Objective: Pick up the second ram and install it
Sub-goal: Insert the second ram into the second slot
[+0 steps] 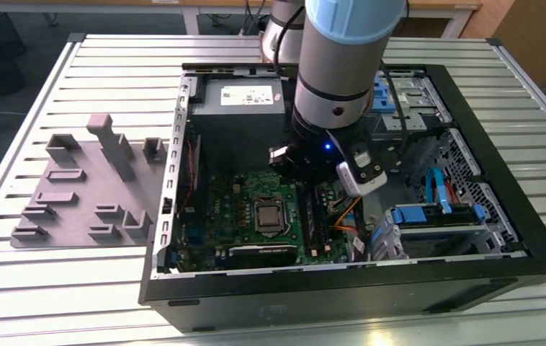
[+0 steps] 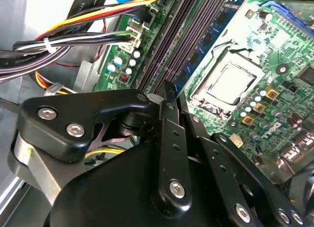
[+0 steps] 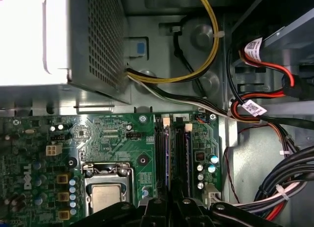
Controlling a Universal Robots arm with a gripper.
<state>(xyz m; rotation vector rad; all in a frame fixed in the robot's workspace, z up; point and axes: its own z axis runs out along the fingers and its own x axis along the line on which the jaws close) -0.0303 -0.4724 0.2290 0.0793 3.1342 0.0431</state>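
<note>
Your claw (image 2: 169, 97) is down inside the open computer case (image 1: 503, 238), its black fingers (image 2: 171, 138) drawn close together, tips right at the memory slots (image 2: 189, 45). You cannot tell from these views whether they pinch anything, because the linkages hide the tips. In the first wrist view the claw (image 3: 171, 200) sits directly over the pair of slots (image 3: 174, 153).

The second ram (image 2: 206, 42) stands on edge in the slot beside the processor socket (image 2: 228, 84), a dark blue-green stick with small black chips, running away from the claw along the green motherboard (image 2: 289, 55). In the first wrist view the stick (image 3: 167, 153) shows as a bluish edge in the slot nearer the socket (image 3: 105, 195). In the exterior view it reads as a dark strip (image 1: 304, 220) just right of the socket (image 1: 270, 215), below the arm's wrist (image 1: 326, 155).

On the other side of the slots, bundled black, yellow and red cables (image 2: 73, 35) run to a white connector (image 2: 135, 38). The grey power supply (image 1: 244, 97) fills the far left corner of the case, and blue-handled drive bays (image 1: 431, 216) sit at the right.

Outside the case, on the exterior view's left, a grey tray (image 1: 86, 191) with upright blocks rests on the slatted counter (image 1: 109, 65).
</note>
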